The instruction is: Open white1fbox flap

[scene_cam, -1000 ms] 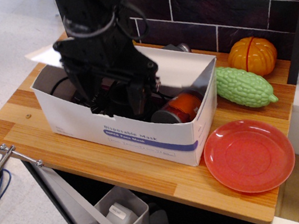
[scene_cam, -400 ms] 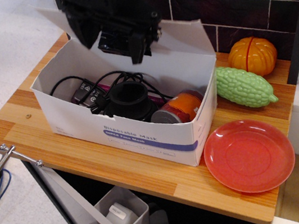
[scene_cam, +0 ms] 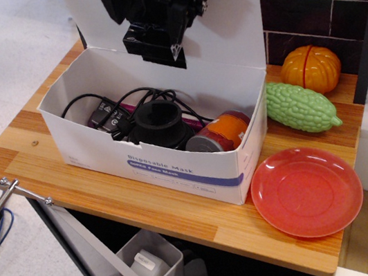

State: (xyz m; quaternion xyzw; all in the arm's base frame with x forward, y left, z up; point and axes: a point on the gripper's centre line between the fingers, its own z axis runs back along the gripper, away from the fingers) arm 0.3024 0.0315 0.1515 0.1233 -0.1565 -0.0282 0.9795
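The flap point(scene_cam: 232, 22) now stands upright behind the gripper point(scene_cam: 154, 48), raised from its earlier low position. The white1fbox point(scene_cam: 174, 164) below is open. Jaw state cannot be determined.

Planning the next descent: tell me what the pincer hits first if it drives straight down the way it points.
Probably the black round object and cables inside the white1fbox. The pincer points down before the raised flap; depth is uncertain.

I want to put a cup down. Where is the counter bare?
Bare wood runs along the front edge before the box, and at the left end. The plate is empty. Behind it, gourd and pumpkin crowd the right.
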